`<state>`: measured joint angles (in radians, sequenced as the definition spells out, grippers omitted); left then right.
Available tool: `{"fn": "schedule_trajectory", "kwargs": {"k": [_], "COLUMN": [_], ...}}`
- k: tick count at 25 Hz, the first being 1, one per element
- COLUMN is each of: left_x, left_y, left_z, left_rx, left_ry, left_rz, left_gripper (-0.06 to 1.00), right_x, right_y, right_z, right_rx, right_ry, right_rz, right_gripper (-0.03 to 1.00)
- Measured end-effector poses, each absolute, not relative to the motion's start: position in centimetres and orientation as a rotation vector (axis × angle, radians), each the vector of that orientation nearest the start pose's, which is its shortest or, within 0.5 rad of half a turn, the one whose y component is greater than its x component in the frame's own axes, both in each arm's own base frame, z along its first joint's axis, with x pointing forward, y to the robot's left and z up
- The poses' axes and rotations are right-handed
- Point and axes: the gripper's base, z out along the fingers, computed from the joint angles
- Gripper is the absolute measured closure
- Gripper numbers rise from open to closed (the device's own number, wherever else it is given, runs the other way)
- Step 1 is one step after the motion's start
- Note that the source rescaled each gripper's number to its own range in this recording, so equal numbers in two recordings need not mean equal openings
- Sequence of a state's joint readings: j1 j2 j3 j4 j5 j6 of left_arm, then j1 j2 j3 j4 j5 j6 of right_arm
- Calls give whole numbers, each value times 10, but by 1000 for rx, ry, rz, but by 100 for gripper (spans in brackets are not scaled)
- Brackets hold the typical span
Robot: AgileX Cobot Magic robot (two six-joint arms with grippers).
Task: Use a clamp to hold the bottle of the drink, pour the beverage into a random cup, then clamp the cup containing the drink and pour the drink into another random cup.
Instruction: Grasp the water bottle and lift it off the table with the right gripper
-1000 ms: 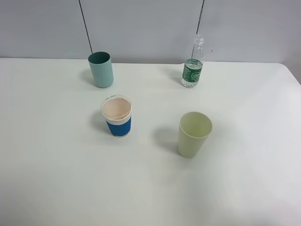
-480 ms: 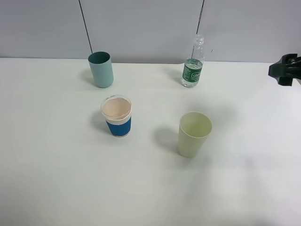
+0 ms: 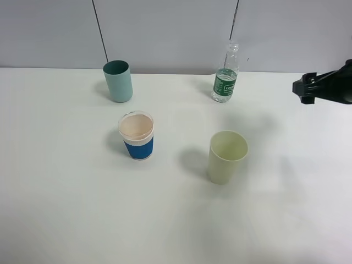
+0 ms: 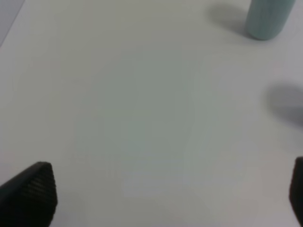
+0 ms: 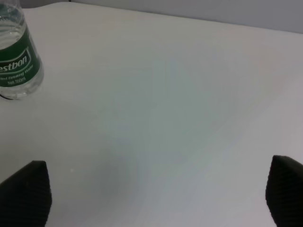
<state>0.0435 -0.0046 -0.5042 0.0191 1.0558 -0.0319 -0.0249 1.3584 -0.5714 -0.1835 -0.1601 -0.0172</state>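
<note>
Room, high view: bare table [image 3: 66,209] between its right edge and bottle [image 3: 225,83].
Bottle: upright at the back, clear, green label, well apart from right gripper [image 3: 298,88].
Change: right gripper further in from the edge than before.
Left wrist view: left gripper [image 4: 165,198] jaws wide apart, empty, over bare table.
Right wrist view: jaws apart, empty; bottle beyond them.

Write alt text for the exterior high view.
On a white table: a small clear plastic bottle with green label back right, a teal cup back left, a short blue-sleeved cup and a pale yellow-green tapered cup in front. The black right end effector shows at the right edge.
</note>
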Motion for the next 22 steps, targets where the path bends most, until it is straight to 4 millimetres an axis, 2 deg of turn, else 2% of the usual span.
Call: {"fn": "schedule_trajectory", "kwargs": {"k": [11,18,22], "left_x": [-6,-6,-6], "left_y": [1,1,1], "left_z": [279,279,279], "left_rx": [-77,-77,-77], "left_ry": [2029,2029,2029], "left_rz": [30,30,30], "left_gripper": [-6,-6,-6], "right_x": [293,329,349], "right_y": [4,12,27], "right_z": [165,143,132], "right_rx": [-311,-337,-464], "right_ry": [2072,2085,2078], "right_rz": [-30,69,101], "right_gripper": [18,18,18]}}
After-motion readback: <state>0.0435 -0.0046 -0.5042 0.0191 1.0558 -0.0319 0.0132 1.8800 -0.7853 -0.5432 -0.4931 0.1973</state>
